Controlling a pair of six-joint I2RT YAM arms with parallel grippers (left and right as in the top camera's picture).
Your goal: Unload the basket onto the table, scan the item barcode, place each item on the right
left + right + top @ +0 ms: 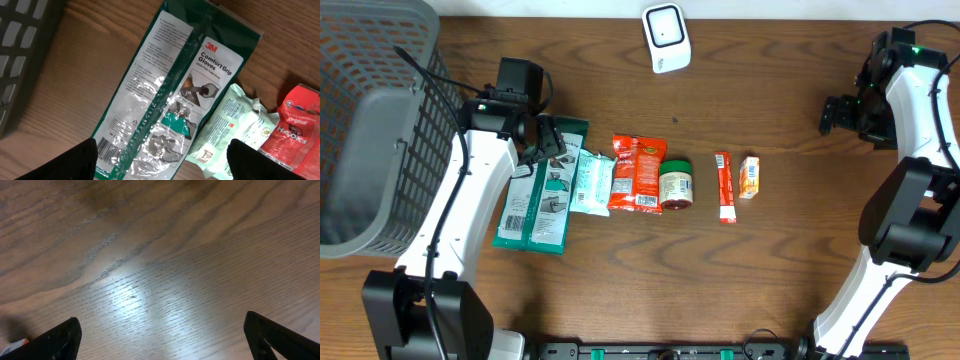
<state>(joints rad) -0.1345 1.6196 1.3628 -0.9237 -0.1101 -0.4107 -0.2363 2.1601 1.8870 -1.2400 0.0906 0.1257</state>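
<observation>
A green 3M gloves pack lies flat on the wooden table, and the wrist view shows its barcode near the lower end. My left gripper hovers well above the pack, open, its fingers spread wide with nothing between them. The white scanner stands at the table's back edge. Far to the right, my right gripper is open over bare wood, holding nothing.
Right of the pack lie a pale green pouch, red snack packets, a green-lidded jar, a red stick and a small orange box. A grey basket fills the left side.
</observation>
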